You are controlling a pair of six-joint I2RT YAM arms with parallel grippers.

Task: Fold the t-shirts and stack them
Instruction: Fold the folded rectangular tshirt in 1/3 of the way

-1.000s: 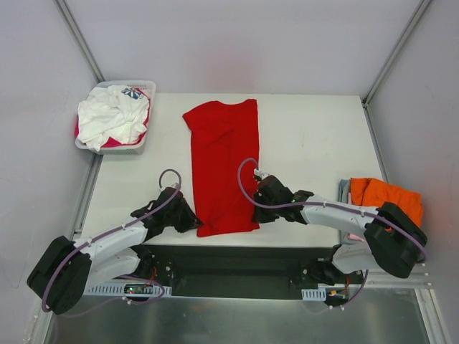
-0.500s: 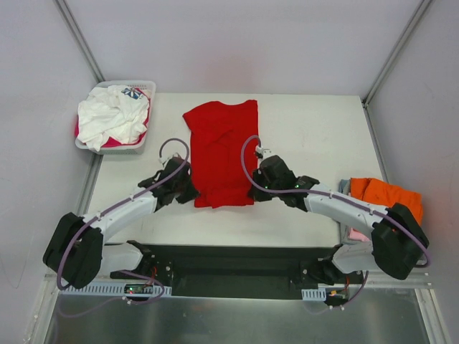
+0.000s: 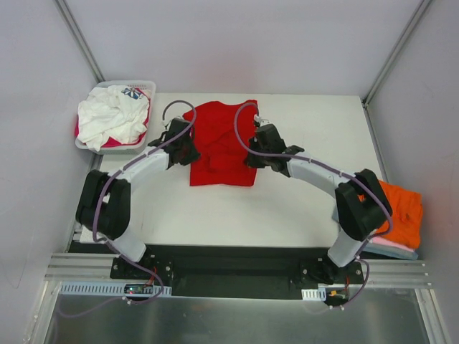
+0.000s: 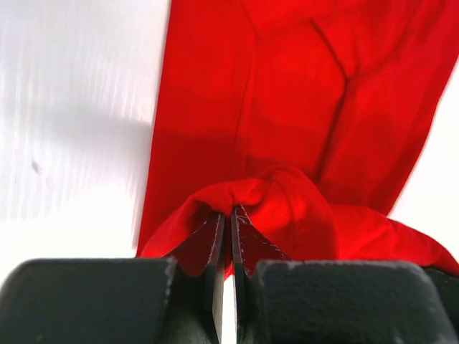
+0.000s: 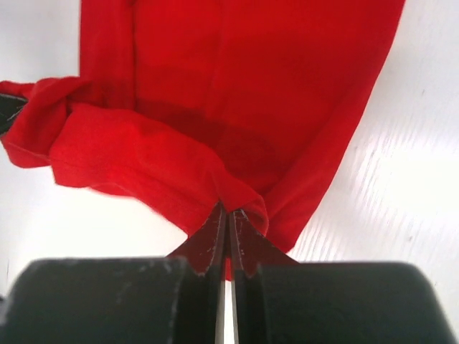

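Red t-shirt [image 3: 222, 147] is reading as soft matt cloth, wrinkling mid-frame. Table [image 3: 237, 215] is showing a smooth white surface, faintly glossy. Basket [image 3: 149, 86], upper left, is looking like white slotted plastic.

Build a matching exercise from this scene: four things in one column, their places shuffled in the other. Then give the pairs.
1. red t-shirt
2. white t-shirt
3. orange t-shirt
4. basket

A. inside the basket
B. far left corner of the table
C. near right edge
D. centre, pinched by the left gripper and the right gripper

Pairs: 1-D, 2-A, 3-C, 4-B
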